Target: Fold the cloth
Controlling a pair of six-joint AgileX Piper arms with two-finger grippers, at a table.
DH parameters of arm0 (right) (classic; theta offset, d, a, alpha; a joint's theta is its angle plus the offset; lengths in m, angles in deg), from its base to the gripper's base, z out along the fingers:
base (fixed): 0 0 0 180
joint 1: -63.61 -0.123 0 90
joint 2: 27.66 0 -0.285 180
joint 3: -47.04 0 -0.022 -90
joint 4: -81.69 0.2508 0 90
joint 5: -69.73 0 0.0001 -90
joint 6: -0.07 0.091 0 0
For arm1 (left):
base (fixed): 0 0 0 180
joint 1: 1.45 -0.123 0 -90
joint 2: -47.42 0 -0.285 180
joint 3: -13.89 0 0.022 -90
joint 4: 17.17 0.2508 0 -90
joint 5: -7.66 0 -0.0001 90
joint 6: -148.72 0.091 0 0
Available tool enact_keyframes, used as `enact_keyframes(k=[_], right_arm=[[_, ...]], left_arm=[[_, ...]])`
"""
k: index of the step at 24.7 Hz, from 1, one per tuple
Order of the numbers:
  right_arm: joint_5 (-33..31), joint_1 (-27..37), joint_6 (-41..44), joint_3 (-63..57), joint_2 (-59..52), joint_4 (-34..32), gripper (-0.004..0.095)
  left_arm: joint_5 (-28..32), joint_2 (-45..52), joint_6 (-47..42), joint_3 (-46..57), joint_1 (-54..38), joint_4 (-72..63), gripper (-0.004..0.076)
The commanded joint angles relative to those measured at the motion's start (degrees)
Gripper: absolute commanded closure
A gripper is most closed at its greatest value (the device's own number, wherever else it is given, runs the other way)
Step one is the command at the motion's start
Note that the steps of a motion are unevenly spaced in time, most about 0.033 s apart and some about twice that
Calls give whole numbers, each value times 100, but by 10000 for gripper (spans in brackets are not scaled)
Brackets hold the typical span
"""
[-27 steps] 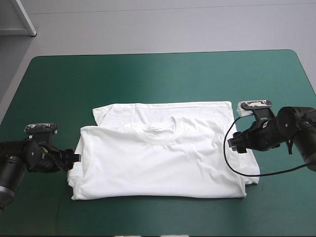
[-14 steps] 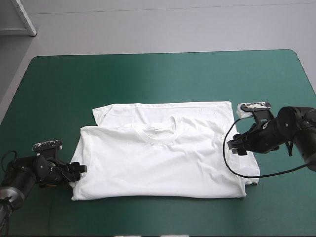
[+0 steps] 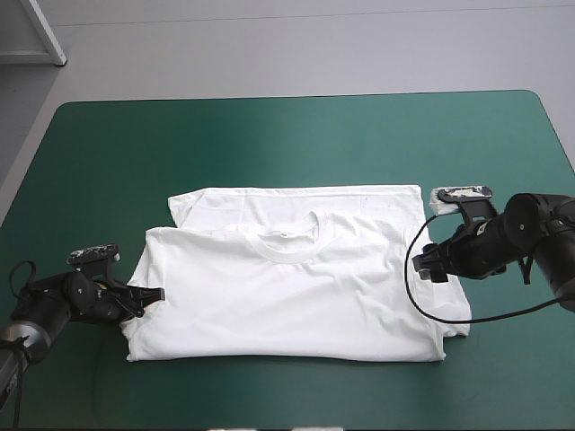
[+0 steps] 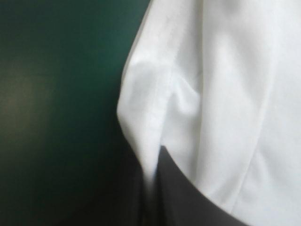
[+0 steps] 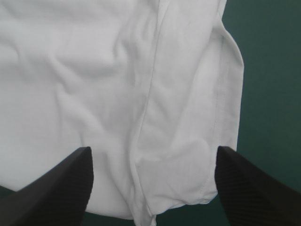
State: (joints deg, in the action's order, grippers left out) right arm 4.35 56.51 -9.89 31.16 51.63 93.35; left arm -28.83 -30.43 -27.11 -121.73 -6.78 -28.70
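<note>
**Sam:** What do you see on the left?

**Me:** My left gripper [image 3: 151,294] is low down, at the lower left of the high view. It touches the left sleeve of the T-shirt [image 3: 287,287]. In its own camera, I see a thin strip of white cloth between its black fingers [image 4: 188,197]. So it is pinched almost closed on the T-shirt. That view is blurry, though.

**Sam:** Where is the T-shirt?

**Me:** It is in the middle of the high view, a bit below the centre. It lies flat on the table [image 3: 269,135], on the teal-green cover. The front faces up and the collar points to the far edge. A second white layer peeks out past the collar.

**Sam:** And on the right?

**Me:** My right gripper [image 3: 429,263] is at the middle right of the high view. It is over the right edge of the T-shirt. Its fingers [image 5: 61,188] stand wide apart and hold nothing. Between them I see wrinkly white cloth with a long seam. The sleeve hem lies next to one finger, with green cover just past it.
</note>
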Motion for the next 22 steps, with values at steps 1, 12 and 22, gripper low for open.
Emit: enact_keyframes(k=[1, 12, 22], right_arm=[[108, 51, -40, 185, -168, 69, 238], [303, 51, -40, 210, -168, 140, 346], [363, 51, -40, 210, -168, 178, 346]], left_arm=[[104, 49, 60, -58, 1, -219, 727], [861, 1683, -507, -115, 12, -685, 734], [-380, 1437, 3083, -115, 25, -3683, 734]])
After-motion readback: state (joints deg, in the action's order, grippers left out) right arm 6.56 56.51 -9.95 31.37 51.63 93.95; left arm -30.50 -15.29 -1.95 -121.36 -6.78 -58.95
